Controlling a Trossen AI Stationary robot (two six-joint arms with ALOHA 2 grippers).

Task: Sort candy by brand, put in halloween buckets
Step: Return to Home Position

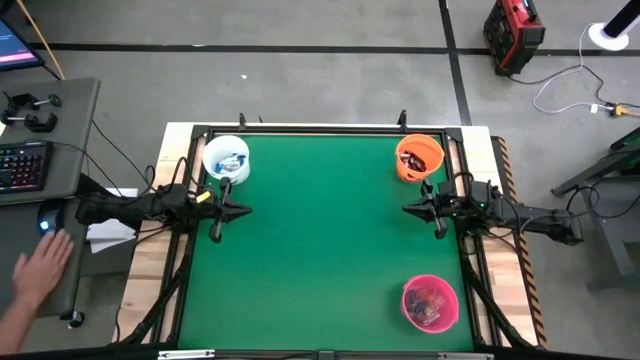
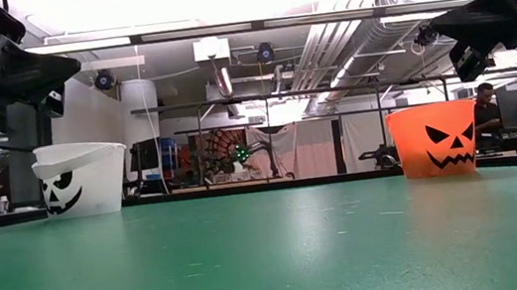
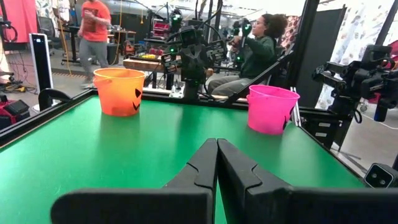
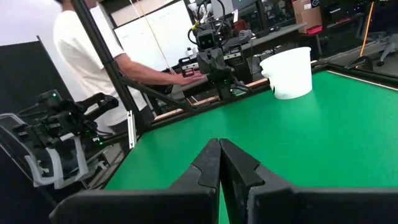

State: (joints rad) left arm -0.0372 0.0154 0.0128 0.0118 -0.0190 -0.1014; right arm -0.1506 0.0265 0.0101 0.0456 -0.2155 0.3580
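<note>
On the green mat (image 1: 320, 240) no loose candy (image 1: 431, 305) is seen; all of it is held in the buckets: the white bucket (image 1: 207, 160) at the mat's corner beside the left gripper (image 1: 243, 210), the orange bucket (image 1: 400, 160) at the corner beside the right gripper (image 1: 408, 209), and the pink bucket (image 1: 406, 300) at the mat's other right-side corner. Sorting is judged done, homing in hand. Both grippers are held above the mat's side edges, jaws pressed together on nothing. Only settling at rest is called for. Beyond the mat, a person's hand (image 1: 42, 268) is seen at a desk.

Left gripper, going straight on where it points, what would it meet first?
The left gripper points across bare table between the orange bucket and pink bucket; probably the facing right gripper comes first.
</note>
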